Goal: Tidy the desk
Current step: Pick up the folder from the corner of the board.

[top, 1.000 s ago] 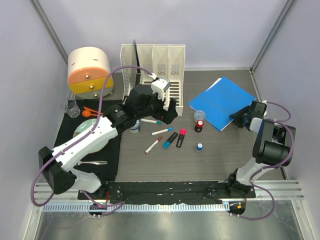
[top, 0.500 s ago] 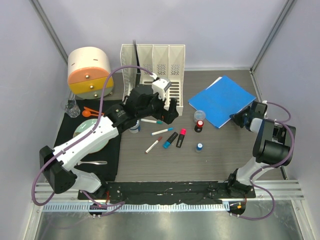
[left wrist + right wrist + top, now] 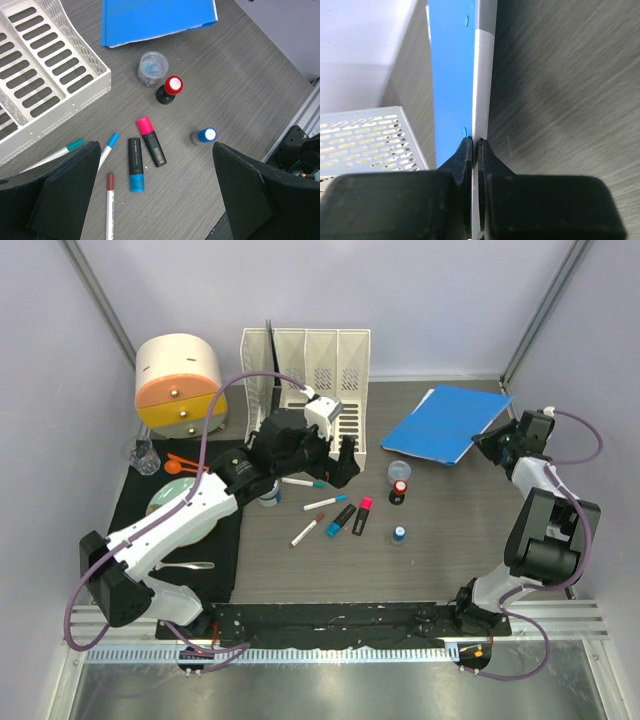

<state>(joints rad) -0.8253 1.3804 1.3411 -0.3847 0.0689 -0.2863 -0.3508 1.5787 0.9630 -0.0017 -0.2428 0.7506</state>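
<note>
My right jaws are clamped on one edge of the blue folder at the far right of the table, pinching its cover and the white sheets inside together (the wrist camera shows the two pads pressed tight against them). The folder lies between my right arm and the white file rack that stands at the back. My left jaws hang spread wide, holding nothing, above the middle of the table, over a scatter of pens. Below them lie a pink highlighter and a blue highlighter side by side, a red-capped bottle just beside a clear tub, and a blue-capped bottle a little apart. The dark wood-grain table fills the floor of the cell, framed by metal rails, with both of my bases at its near edge. On its left side, a black mat carries a pale green plate.
</note>
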